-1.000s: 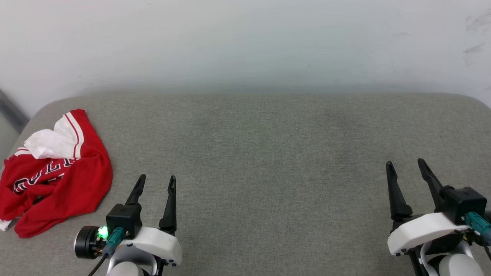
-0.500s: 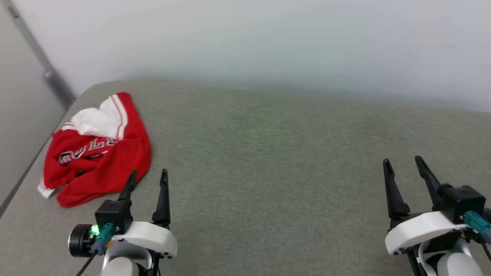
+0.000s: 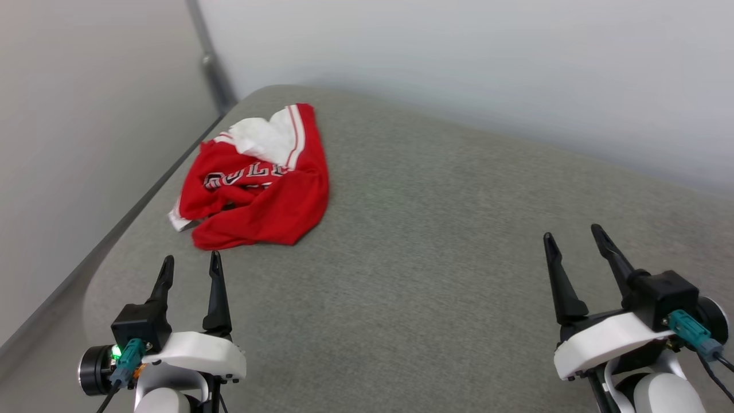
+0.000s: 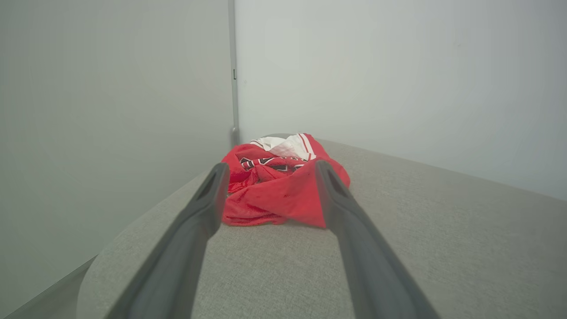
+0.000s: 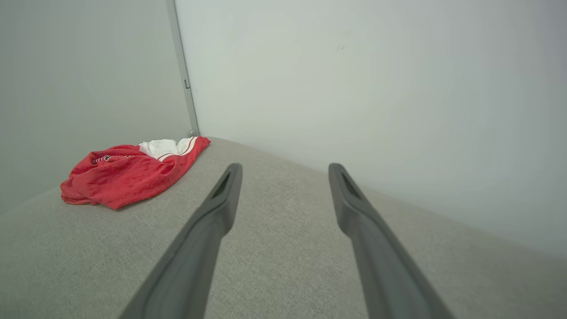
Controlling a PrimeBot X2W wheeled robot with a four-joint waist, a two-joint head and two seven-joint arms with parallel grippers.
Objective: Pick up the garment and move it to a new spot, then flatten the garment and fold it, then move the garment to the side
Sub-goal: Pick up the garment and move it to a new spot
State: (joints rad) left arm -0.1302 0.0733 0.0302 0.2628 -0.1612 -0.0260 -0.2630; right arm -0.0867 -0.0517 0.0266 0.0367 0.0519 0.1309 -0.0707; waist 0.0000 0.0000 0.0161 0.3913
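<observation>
Far left, the left hand (image 3: 191, 257) hovers well above the near corner of the grey fabric-covered worktop (image 3: 436, 269), its two dark fingers spread apart with nothing between them. Just ahead of those fingertips lies the red jersey (image 3: 258, 195), clear of them, in a crumpled heap near the worktop's left edge by the far corner. One white sleeve with striped trim is bunched on top at the far side, and part of the black lettering shows among the folds. The left wrist view frames the heap between the two fingers. Behind it a grey post (image 3: 209, 57) runs up the corner where the pale walls meet. Then comes a wide stretch of bare fabric. Over on the right, the right hand (image 3: 572, 232) hangs above the worktop, well apart from the jersey, fingers wide and holding nothing.
</observation>
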